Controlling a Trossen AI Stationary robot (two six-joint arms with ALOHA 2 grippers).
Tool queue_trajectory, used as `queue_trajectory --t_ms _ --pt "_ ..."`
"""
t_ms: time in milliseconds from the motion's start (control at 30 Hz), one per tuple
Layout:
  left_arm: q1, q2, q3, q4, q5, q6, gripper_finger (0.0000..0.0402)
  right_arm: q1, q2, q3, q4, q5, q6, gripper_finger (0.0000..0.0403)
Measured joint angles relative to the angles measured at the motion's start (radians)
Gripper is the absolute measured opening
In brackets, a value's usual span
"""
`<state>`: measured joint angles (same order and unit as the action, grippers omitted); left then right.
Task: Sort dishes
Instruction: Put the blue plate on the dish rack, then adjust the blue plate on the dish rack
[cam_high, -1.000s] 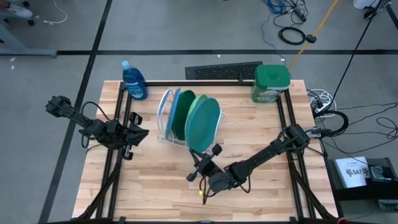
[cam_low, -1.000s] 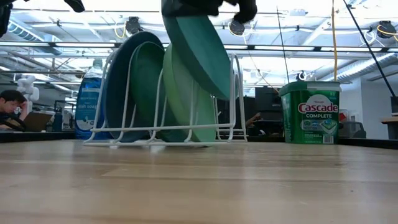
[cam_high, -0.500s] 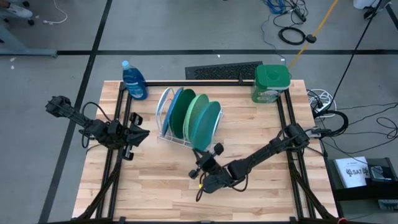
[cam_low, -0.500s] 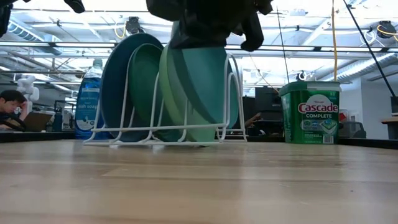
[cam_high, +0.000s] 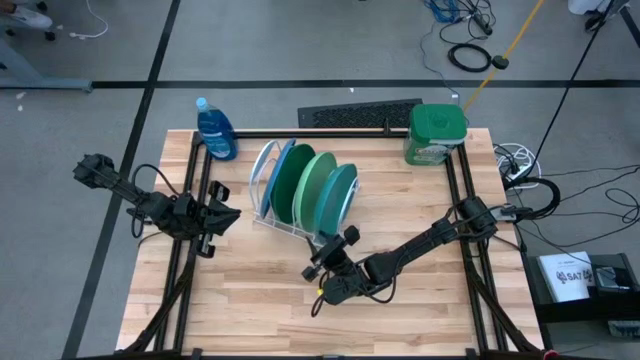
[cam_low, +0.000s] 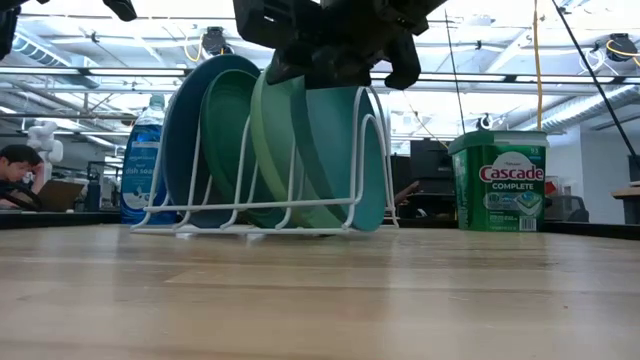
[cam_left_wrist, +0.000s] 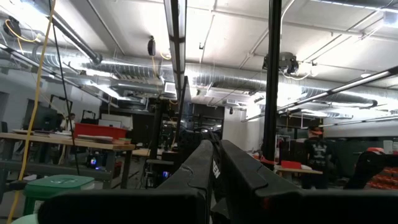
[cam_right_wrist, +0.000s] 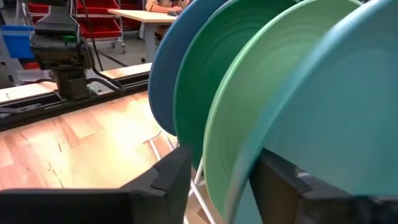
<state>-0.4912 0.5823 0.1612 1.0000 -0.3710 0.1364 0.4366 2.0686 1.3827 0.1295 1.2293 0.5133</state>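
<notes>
Four plates, blue (cam_high: 283, 165), dark green (cam_high: 293, 183), light green (cam_high: 313, 186) and teal (cam_high: 334, 198), were held upright in the white rack (cam_high: 262, 190). The right gripper (cam_high: 331, 246) was parted astride the teal rim, seemingly loose; the left gripper (cam_high: 222, 212), left of the rack, was shut.

Left end effector (cam_left_wrist: 214, 186), green lid (cam_left_wrist: 59, 184), ceiling ducts (cam_left_wrist: 205, 78)

overhead, table-level, 2 wrist views

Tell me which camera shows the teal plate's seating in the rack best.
The low view: the teal plate stands upright in the white rack's end slot. The high view shows its top edge; the right wrist view shows its face close up; the left wrist view misses it.
</notes>
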Motion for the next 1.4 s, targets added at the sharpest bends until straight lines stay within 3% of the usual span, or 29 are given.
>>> queue_trajectory --t_ms 400,833,1167,1300,1400 --pt "0.000 0.000 0.000 -0.018 0.000 0.000 0.0031 -0.004 -0.048 0.000 0.001 0.006 -0.090 0.0236" --pt "0.000 0.000 0.000 -0.018 0.000 0.000 0.0031 -0.001 -0.131 0.000 0.007 0.089 -0.250 0.0240" --pt "0.000 0.000 0.000 -0.027 0.000 0.001 0.0031 0.010 -0.199 0.000 0.170 0.184 -0.556 0.0235" --pt "0.000 0.000 0.000 -0.041 0.000 0.001 0.0031 0.005 -0.200 0.000 0.359 0.168 -0.739 0.0226" --pt "0.000 0.000 0.000 -0.042 0.000 0.001 0.0031 -0.006 -0.200 0.000 0.441 0.070 -0.792 0.0221"
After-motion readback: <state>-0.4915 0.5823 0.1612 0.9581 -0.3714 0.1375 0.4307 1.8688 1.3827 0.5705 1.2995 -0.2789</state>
